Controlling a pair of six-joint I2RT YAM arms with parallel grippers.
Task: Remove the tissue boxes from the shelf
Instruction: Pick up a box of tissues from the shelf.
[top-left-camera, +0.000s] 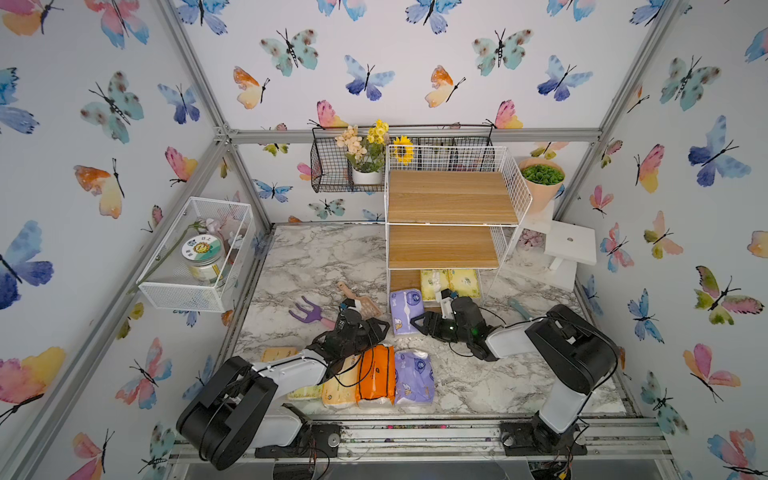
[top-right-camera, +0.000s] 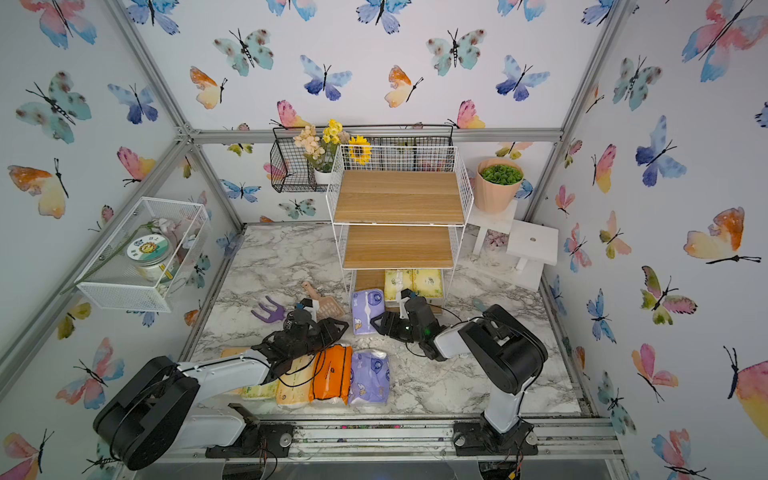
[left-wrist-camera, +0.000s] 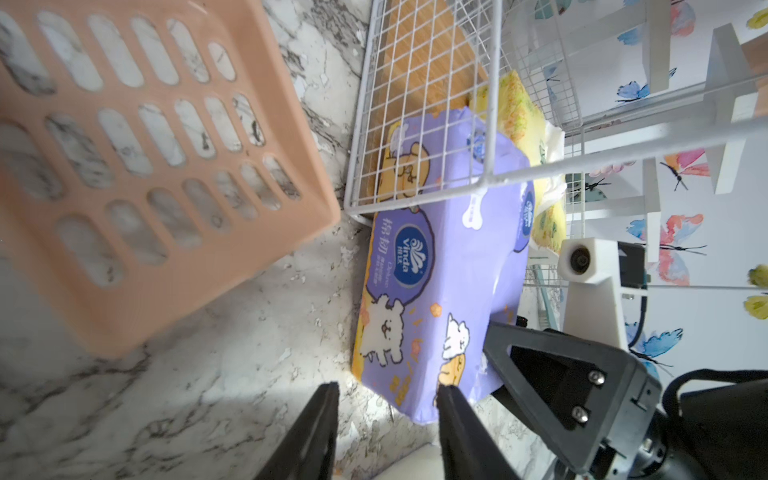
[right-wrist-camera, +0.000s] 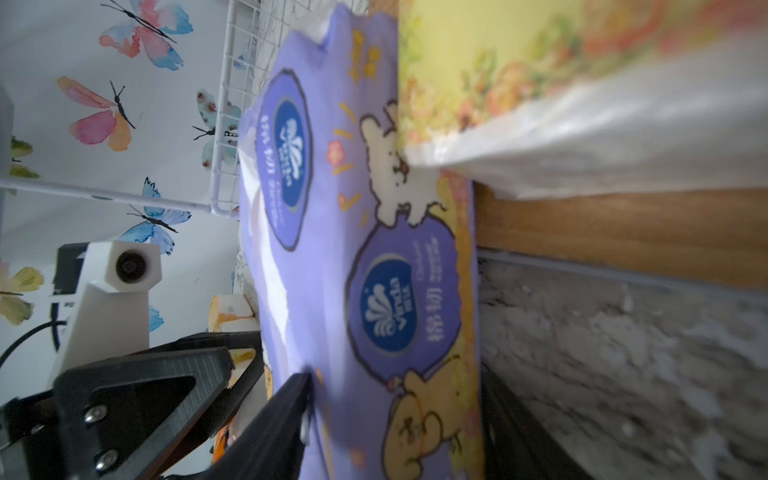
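The shelf (top-left-camera: 451, 199) (top-right-camera: 399, 197) is a white wire rack with wooden boards at the back. Two yellow-green tissue boxes (top-left-camera: 451, 282) (right-wrist-camera: 540, 62) lie on its bottom tier. A lilac tissue box (top-left-camera: 405, 309) (top-right-camera: 365, 311) (left-wrist-camera: 432, 291) (right-wrist-camera: 374, 249) sticks out of that tier's front onto the table. My right gripper (top-left-camera: 415, 319) (right-wrist-camera: 395, 395) is closing on its near end, one finger denting the wrap. My left gripper (top-left-camera: 383, 328) (left-wrist-camera: 388, 401) stands open just beside it, holding nothing. Several tissue boxes, among them an orange one (top-left-camera: 376, 376) and a lilac one (top-left-camera: 414, 376), lie along the table's front edge under my left arm.
A peach slotted scoop (top-left-camera: 360, 300) (left-wrist-camera: 145, 166) and a purple hand fork (top-left-camera: 309, 313) lie left of the shelf. White stools (top-left-camera: 569, 245) and a peach pot (top-left-camera: 540, 183) stand at the right. A black wire basket (top-left-camera: 332, 166) and a white mesh basket (top-left-camera: 195, 257) hang on the walls.
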